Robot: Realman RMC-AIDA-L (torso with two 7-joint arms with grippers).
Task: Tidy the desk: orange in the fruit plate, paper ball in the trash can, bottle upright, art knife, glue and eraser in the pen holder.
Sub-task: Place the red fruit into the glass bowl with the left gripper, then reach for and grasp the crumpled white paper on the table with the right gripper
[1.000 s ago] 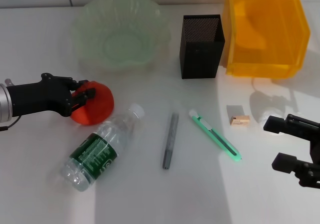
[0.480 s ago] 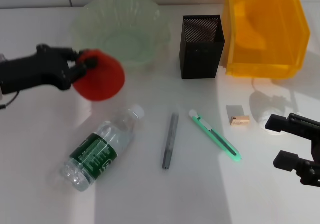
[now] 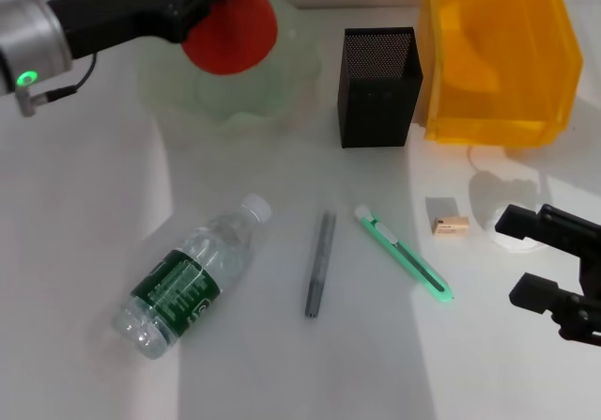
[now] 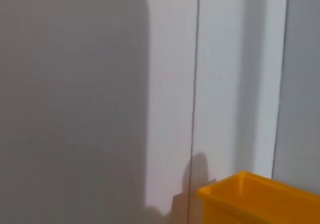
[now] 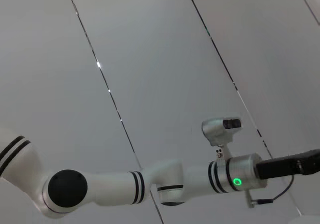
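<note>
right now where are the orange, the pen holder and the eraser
orange (image 3: 233, 27), head view, middle of its red-orange skin
pen holder (image 3: 377, 101), head view, front mesh wall
eraser (image 3: 452, 225), head view, middle of its tan top face

Bright, even light; soft shadows across the table (image 3: 282, 364).

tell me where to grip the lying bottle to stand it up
Grip the bottle from above, across its neck just below the white cap. It lies flat, cap pointing away from the robot, with bare table on both sides for the fingers.
</note>
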